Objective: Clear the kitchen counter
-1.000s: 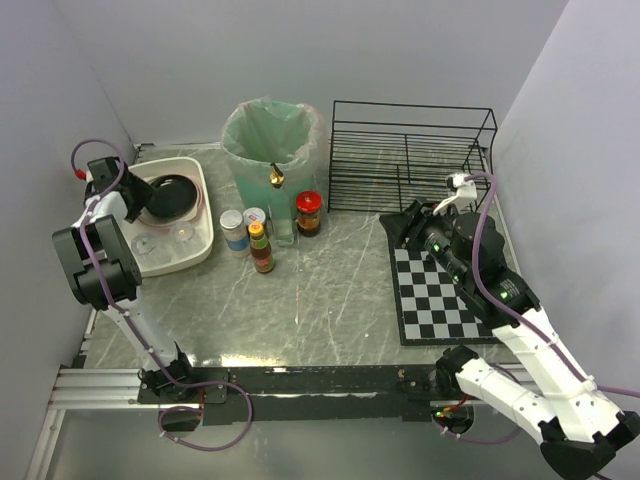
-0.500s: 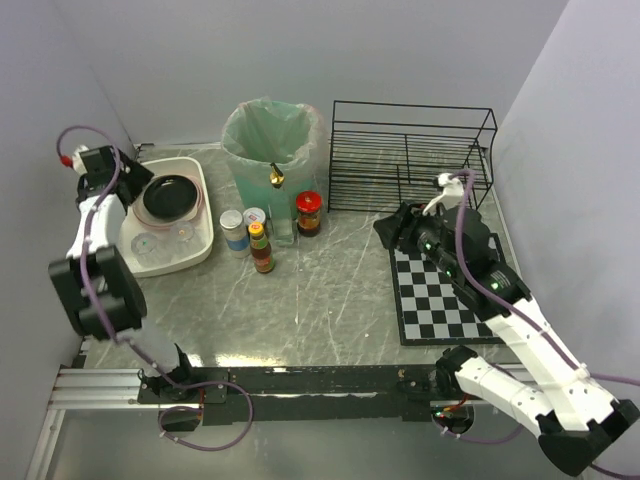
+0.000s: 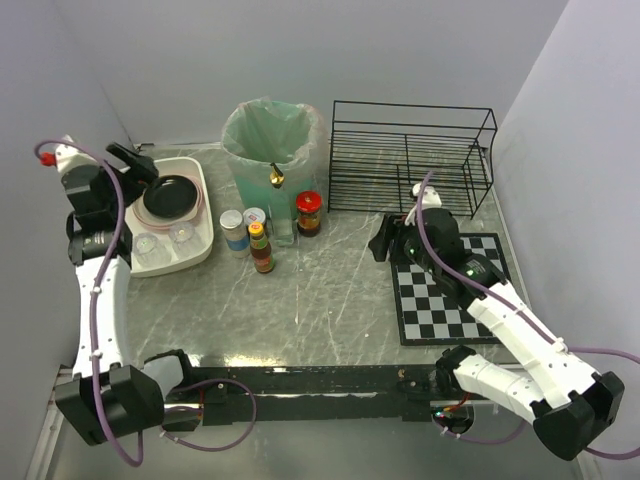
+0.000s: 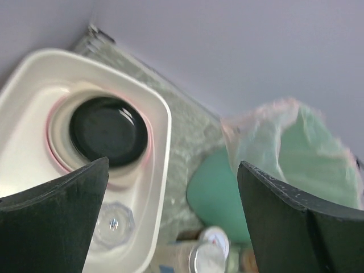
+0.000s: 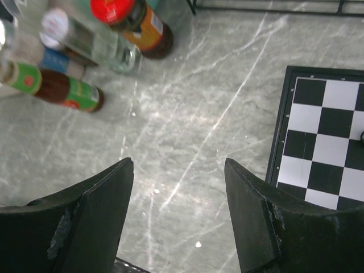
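The grey marble tabletop (image 3: 320,300) runs from the front rail to the back wall and carries everything. On its right side, the right fingers (image 3: 384,240) have come down beside the checkered mat (image 3: 440,300) since a second ago. They now hang over bare marble at the mat's left edge, spread wide and empty, facing the cluster of bottles (image 3: 262,250). Farther back on the left, the left fingers (image 3: 135,160) have drawn back to the far corner of the white tub (image 3: 205,215), beside the black plate (image 3: 170,195), also wide apart and empty. The green-lined bin (image 3: 270,140) and wire rack (image 3: 410,150) stand unmoved.
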Tool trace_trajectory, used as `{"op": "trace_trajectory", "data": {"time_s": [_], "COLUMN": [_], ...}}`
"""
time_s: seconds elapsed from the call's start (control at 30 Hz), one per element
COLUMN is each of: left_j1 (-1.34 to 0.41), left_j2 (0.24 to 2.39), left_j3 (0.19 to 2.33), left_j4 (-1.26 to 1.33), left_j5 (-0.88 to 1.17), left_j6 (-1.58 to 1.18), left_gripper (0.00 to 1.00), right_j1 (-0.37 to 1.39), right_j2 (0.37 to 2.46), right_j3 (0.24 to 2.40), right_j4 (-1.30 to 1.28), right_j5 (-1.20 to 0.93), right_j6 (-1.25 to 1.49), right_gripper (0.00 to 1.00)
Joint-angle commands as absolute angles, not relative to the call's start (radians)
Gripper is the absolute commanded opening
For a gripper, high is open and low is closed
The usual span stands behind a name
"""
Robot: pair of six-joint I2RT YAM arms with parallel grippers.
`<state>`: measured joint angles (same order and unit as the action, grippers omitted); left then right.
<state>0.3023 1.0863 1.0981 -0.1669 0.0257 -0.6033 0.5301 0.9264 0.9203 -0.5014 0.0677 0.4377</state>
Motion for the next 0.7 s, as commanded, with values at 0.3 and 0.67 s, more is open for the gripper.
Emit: {"op": "trace_trajectory", "data": {"time_s": [0.3,0.67], "left_j1": [0.210,0.210], "left_j2": [0.953,0.911], "left_j3": [0.928,0.882], "left_j4": [-0.160,-0.138], "left_j5": [0.170,0.169], "left_j6": [-0.445,-0.448], "left_gripper": [0.99,0.99], "right_j1": [0.531,0.713], "right_j2": [0.923,1.017], "right_j3": [0.799,0.854], "right_j4": [-0.305,-0.131], "right_j5": [-0.074,0.000], "right_j6": [0.388,0.321], "right_gripper": [0.72,0.95]}}
